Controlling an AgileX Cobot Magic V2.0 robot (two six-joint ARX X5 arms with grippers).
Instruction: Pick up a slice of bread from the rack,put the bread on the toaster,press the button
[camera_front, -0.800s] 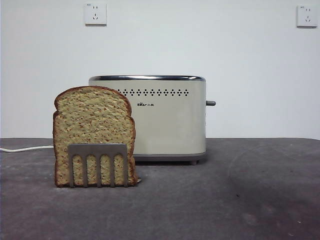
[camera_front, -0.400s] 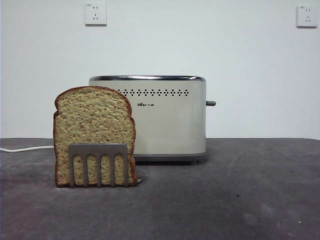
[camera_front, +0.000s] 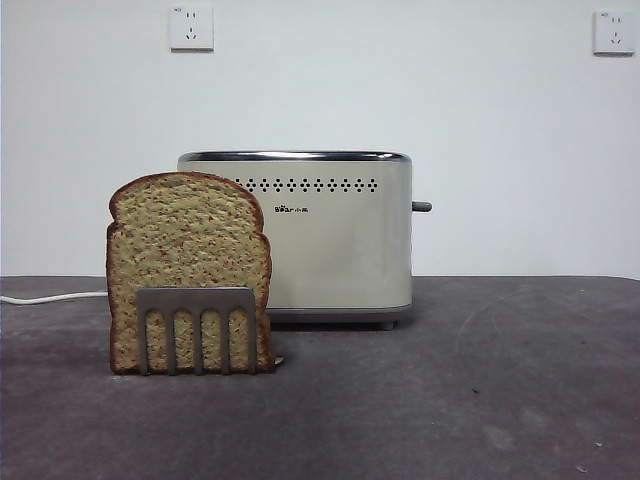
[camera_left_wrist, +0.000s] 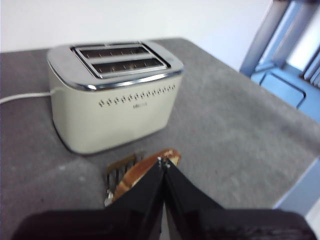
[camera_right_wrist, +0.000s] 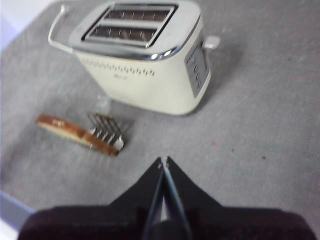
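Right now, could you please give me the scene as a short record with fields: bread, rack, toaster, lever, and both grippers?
bread: one slice of bread standing upright in the rack, in front of the toaster
rack: low steel rack on the table
toaster: cream toaster, both top slots empty
lever: button sticking out from the narrow end
left gripper: shut, empty, above the bread
right gripper: shut, empty, above the table
wall: two sockets

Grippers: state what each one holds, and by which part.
Nothing is held. The left gripper and right gripper are both shut on air, above the table; the speckled wholegrain bread slice stands in its brushed-steel rack.
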